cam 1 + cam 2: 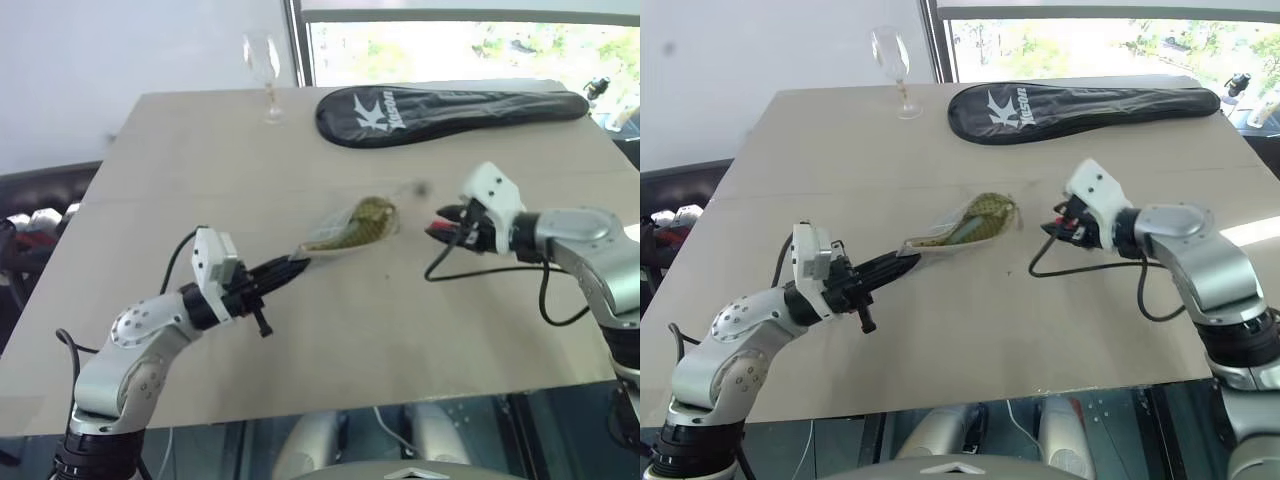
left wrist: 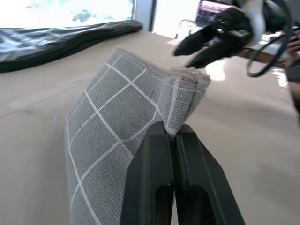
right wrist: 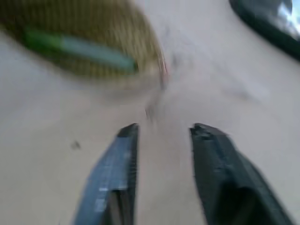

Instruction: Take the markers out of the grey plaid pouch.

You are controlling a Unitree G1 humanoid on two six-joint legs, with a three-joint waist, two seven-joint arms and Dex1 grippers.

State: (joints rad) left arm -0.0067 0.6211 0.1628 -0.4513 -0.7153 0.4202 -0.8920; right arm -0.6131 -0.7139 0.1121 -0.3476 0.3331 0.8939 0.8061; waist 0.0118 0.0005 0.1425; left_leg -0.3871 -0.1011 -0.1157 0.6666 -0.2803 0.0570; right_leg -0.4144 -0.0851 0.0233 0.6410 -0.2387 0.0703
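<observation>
My left gripper [image 1: 298, 265] is shut on one end of the grey plaid pouch [image 2: 117, 112], pinching the fabric between its fingers [image 2: 154, 178]. The pouch [image 1: 345, 232] stretches from that grip toward the middle of the table. Its open mouth shows olive-yellow lining and faces my right gripper [image 1: 437, 218]. A green marker [image 3: 79, 46] lies inside the mouth. The right gripper [image 3: 161, 131] hovers a short way from the mouth, its fingers apart with bare table between them. A small red bit [image 1: 440, 232] shows under those fingers; I cannot tell what it is.
A long black racket cover [image 1: 450, 108] lies along the far edge of the beige table [image 1: 200, 180]. A wine glass [image 1: 262, 65] stands at the far left. A black cable [image 1: 470, 268] loops from my right wrist over the table.
</observation>
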